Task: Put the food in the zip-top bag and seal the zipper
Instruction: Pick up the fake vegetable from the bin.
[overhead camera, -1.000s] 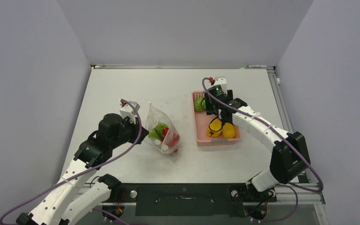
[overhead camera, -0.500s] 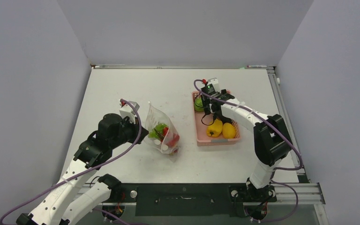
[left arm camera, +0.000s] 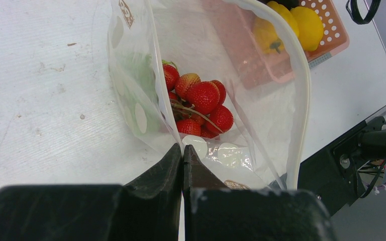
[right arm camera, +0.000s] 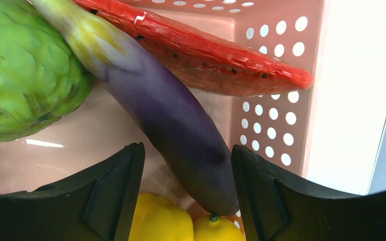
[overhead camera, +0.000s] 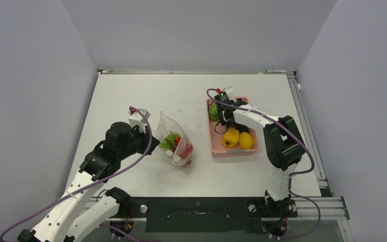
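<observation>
White table (overhead camera: 181,93) enclosed by grey walls (overhead camera: 196,30)

Purple eggplant (right arm camera: 176,125), pink basket (right arm camera: 276,115), white-dotted clear bag (left arm camera: 135,118)

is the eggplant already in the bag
No, the eggplant lies in the basket, between the jaws of the open right gripper, not in the bag.

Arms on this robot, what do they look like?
Both the left arm and right arm have white tube-like links joined by chunky black joints. A purple cable loops loosely along each. The fingers are matte black and wedge-shaped, two per arm. A small green light glows near the right wrist.
</observation>
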`<action>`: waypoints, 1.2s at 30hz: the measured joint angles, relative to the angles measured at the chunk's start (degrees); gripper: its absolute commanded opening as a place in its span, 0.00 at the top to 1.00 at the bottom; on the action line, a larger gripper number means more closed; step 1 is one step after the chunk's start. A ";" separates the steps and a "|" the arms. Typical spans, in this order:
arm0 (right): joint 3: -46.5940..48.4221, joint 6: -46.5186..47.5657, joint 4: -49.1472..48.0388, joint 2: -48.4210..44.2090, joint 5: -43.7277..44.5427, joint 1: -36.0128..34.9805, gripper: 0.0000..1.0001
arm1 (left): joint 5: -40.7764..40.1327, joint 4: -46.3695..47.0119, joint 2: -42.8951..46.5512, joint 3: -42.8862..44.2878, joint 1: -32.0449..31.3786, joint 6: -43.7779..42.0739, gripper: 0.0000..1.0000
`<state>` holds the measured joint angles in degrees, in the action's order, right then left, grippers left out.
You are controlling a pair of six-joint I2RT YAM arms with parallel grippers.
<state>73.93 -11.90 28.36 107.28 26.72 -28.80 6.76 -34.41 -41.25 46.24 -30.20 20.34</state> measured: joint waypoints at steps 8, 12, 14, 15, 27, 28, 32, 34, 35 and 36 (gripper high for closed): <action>-0.13 0.15 -0.02 0.42 2.34 0.00 0.37 | 0.17 0.00 0.00 0.00 0.04 0.02 1.00; -0.33 0.13 0.00 0.42 2.91 0.00 0.39 | 0.37 -0.02 0.00 0.00 0.04 0.00 1.00; -0.33 0.13 0.00 0.44 2.99 0.00 0.43 | 0.50 -0.02 0.00 0.00 0.04 0.00 1.00; -0.33 0.13 0.00 0.46 2.99 0.00 0.45 | 0.55 -0.02 0.00 0.00 0.04 0.00 1.00; -0.35 0.98 -0.04 1.38 4.42 0.00 0.81 | 0.61 -0.04 0.52 -0.37 0.04 0.02 1.00; -0.35 0.94 -0.04 1.38 4.63 0.00 0.83 | 0.61 -0.02 0.52 -0.37 0.04 0.02 1.00; -0.68 0.74 -0.24 1.01 4.72 0.00 0.88 | 0.63 -0.02 0.55 -0.37 0.04 0.02 1.00; -1.01 0.61 -0.20 0.48 4.50 0.00 0.89 | 0.68 -0.02 0.57 -0.37 0.04 0.02 1.00; -1.25 0.52 -0.15 0.02 4.33 0.00 0.89 | 0.74 -0.02 0.57 -0.37 0.04 0.02 1.00; -1.49 0.48 -0.07 -0.57 4.17 0.00 0.89 | 0.76 -0.02 0.59 -0.39 0.04 0.02 1.00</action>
<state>72.44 -11.42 28.29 106.72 30.89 -28.80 7.53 -34.44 -40.66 45.84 -30.15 20.36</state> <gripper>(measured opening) 0.365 0.003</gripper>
